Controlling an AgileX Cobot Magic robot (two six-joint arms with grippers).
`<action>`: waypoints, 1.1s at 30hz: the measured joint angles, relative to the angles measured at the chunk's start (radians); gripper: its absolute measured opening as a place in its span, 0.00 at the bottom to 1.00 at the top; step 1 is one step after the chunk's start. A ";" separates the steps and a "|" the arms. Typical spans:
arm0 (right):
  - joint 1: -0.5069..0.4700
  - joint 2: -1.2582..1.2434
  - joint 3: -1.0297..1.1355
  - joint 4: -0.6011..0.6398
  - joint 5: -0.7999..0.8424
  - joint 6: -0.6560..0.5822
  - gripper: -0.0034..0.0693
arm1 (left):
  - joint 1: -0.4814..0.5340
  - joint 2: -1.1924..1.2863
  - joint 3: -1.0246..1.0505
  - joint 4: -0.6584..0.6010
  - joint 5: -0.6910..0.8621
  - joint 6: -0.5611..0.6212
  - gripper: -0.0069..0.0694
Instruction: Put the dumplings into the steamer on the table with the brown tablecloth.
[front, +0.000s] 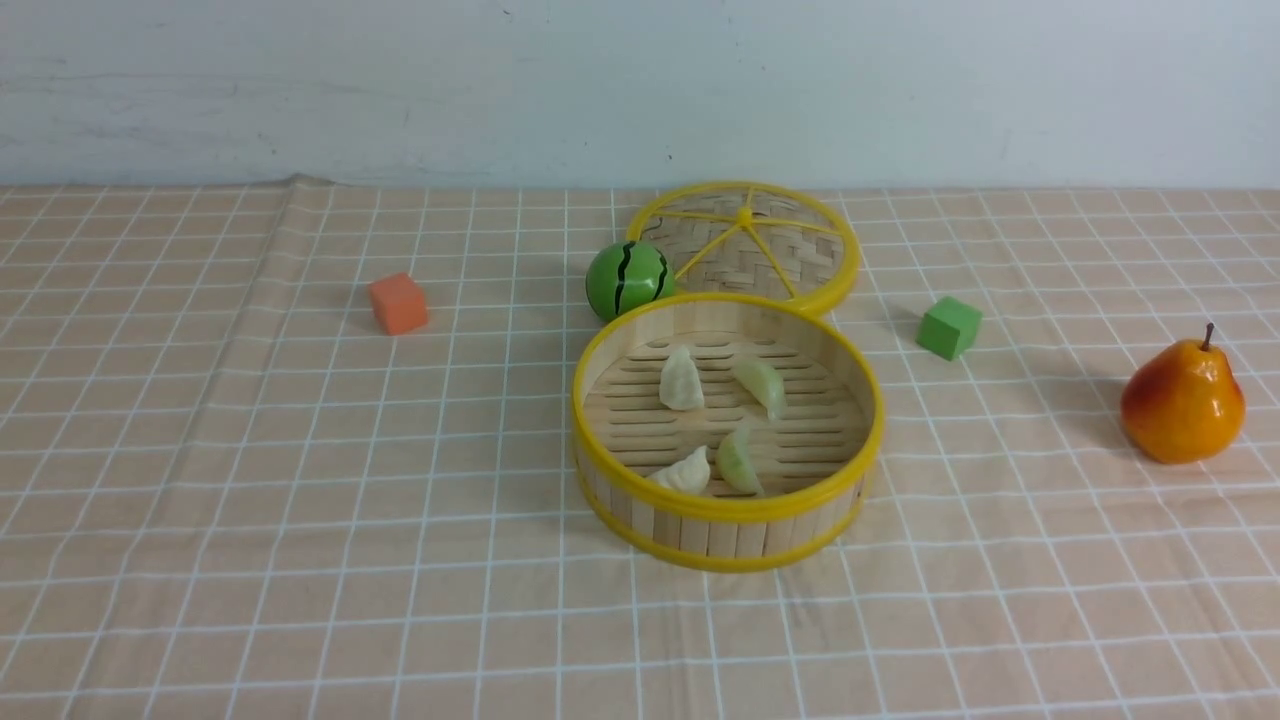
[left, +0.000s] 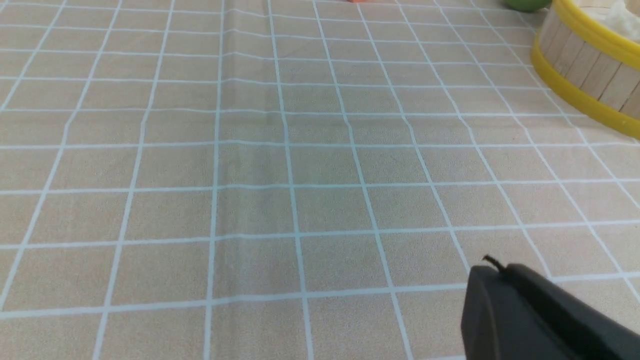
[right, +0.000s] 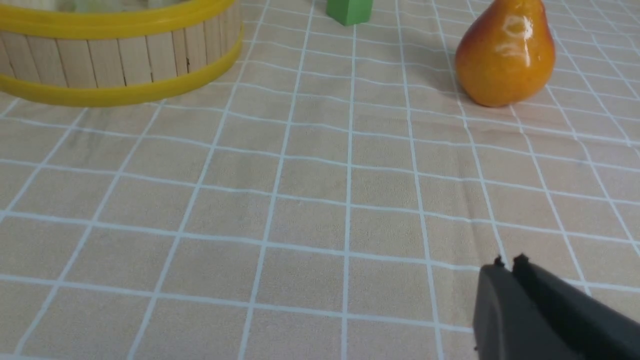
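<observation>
open cloth (front: 330, 520) before steamer (front: 728, 555), green ball (front: 630, 281) blocking behind

A pale, faintly scuffed wall (front: 640, 90) is standing behind the cloth-covered bench (front: 300, 570), dark streaks marking its surface

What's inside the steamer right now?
The steamer holds four dumplings, two white and two pale green, on its slatted floor. The slats directly beneath them are hidden.
</observation>
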 joint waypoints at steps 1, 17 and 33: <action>0.000 0.000 0.000 0.000 0.000 0.000 0.09 | 0.000 0.000 0.000 -0.001 0.000 0.000 0.07; 0.000 0.000 0.000 0.000 0.000 0.000 0.12 | 0.001 0.000 0.000 -0.001 0.004 0.000 0.07; 0.000 0.000 0.000 0.000 0.000 0.000 0.16 | 0.001 0.000 0.000 -0.001 0.007 0.000 0.07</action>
